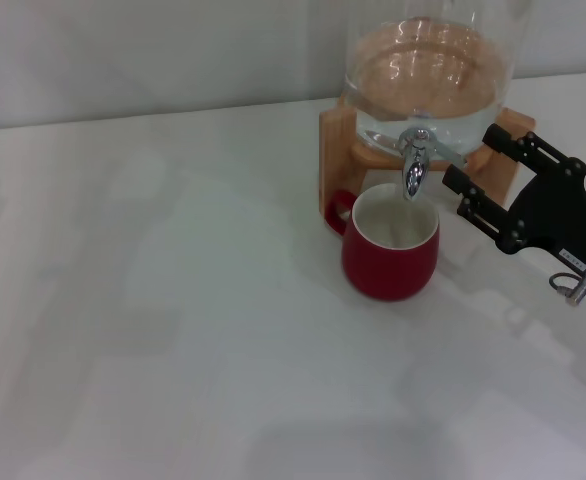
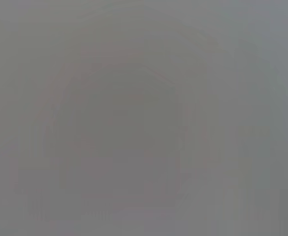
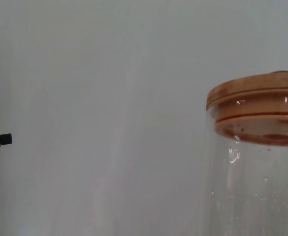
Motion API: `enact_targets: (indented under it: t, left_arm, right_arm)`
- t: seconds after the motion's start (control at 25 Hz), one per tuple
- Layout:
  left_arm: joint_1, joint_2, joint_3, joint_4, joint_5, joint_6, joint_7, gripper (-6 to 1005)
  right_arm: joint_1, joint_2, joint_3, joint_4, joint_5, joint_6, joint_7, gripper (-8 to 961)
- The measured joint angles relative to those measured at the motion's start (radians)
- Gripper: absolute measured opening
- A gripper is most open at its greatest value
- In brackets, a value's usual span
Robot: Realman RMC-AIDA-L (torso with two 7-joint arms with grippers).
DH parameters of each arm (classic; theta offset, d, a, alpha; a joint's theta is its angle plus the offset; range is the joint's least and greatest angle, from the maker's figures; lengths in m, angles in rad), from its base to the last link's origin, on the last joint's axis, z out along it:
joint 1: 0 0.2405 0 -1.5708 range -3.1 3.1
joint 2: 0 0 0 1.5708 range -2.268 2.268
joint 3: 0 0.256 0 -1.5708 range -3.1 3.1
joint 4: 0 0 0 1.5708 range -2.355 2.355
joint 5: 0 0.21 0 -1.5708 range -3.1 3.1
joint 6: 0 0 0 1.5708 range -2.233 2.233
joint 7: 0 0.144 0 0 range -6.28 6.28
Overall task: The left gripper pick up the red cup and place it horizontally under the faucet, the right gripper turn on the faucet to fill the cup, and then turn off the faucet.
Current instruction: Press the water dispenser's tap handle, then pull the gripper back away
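Observation:
The red cup stands upright on the white table, its white inside right below the spout of the chrome faucet. Its handle points to the back left. The faucet sits on a clear glass dispenser holding water, on a wooden stand. My right gripper is just right of the faucet, its two flat jaws open and level with the end of the lever. My left gripper is out of view; the left wrist view shows only plain grey.
The white table spreads to the left and front of the cup. A pale wall runs behind the dispenser. The right wrist view shows the dispenser's wooden lid and glass wall.

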Motion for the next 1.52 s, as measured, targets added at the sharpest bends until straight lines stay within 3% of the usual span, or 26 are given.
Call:
enact_targets:
  t: [1.52]
  left_arm:
    - [-0.012, 0.000, 0.003, 0.000, 0.001, 0.000, 0.000, 888]
  right_arm:
    - [0.003, 0.007, 0.037, 0.003, 0.000, -0.013, -0.008, 617]
